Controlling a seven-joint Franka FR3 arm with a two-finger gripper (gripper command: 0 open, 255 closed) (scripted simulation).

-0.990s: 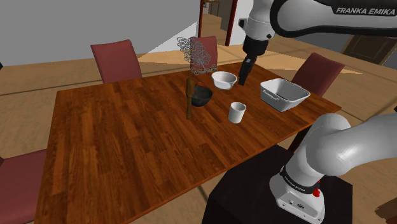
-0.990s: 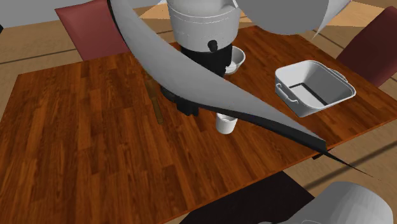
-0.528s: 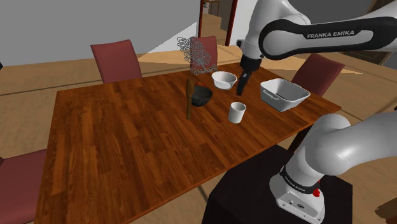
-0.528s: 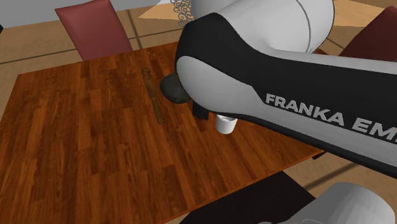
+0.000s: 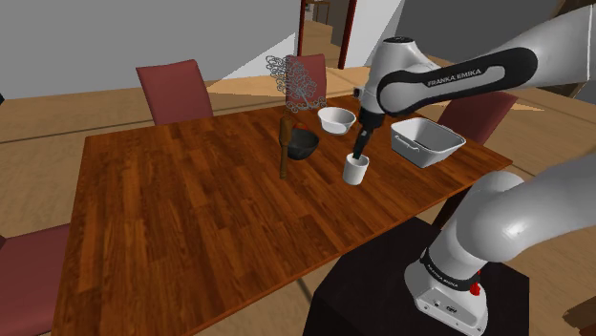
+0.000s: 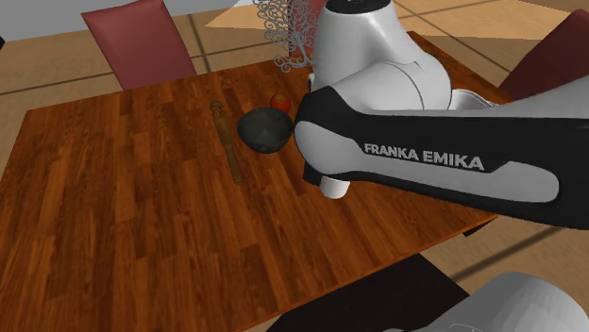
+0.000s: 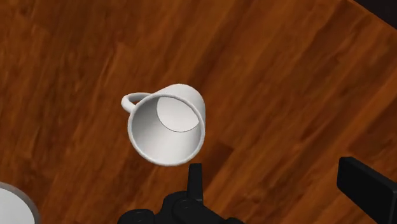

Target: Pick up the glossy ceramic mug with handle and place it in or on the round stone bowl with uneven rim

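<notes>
- Shoulder view: The white mug is found upright on the counter. It stands near the dark bowl, on that bowl's right in this view. A white bowl stands behind it and a white tray further right. The jaws are seen close above the mug's rim. Against the frame half a second earlier, the jaws have been brought down from beside the white bowl to the mug. Nothing on the counter is seen shifted.
- Second exterior view: The mug is largely hidden beneath the arm. The dark bowl stands near it but apart, in the open. Earlier, part of that bowl was covered by the arm.
- Wrist view: The mug is viewed from above and is empty, its handle turned away from the jaws. The jaws are recorded wide apart with nothing held, and the mug lies outside their gap.
- Judgement: The jaws should be shifted sideways until the mug's wall stands between them. The handle should be kept clear, and the jaws lowered before closing. A straight descent from here is judged likely to strike the rim.
</notes>
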